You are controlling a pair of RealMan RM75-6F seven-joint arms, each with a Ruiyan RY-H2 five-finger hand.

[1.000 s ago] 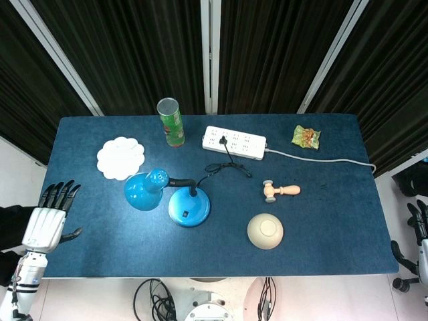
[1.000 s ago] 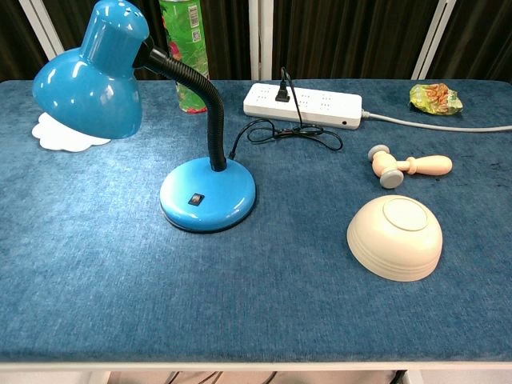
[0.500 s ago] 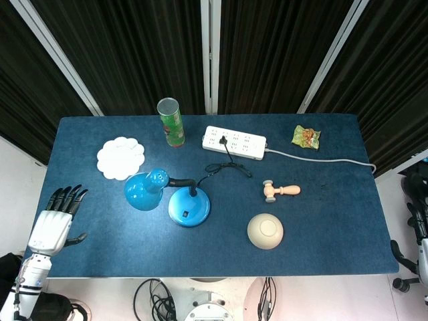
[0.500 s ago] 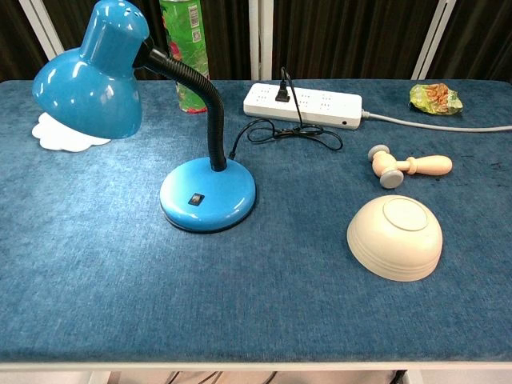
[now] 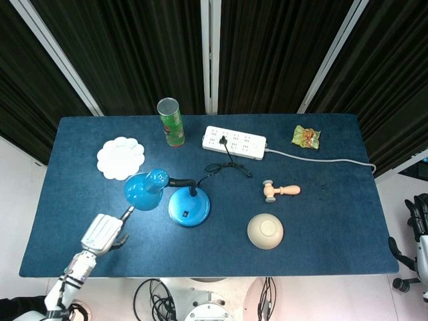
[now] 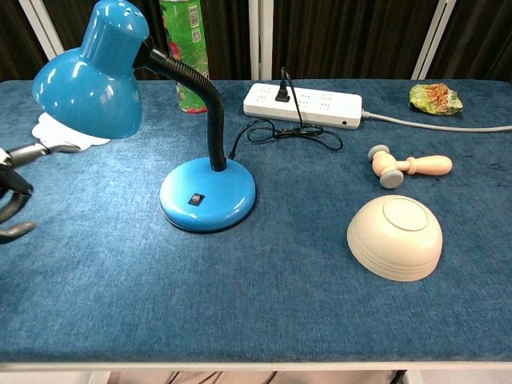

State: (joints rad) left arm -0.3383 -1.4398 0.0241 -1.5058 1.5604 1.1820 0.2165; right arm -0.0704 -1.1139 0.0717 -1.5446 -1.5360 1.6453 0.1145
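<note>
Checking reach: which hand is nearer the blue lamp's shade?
Left. The left hand hovers just below the lamp shade; the right hand sits off the table's right edge.

Your left hand point(image 5: 101, 233) is over the near left part of the table, one finger pointing straight ahead while the others curl in, nothing in its grasp. Your right hand point(image 5: 420, 231) hangs off the table's right edge, only partly in view, fingers upward.
</note>
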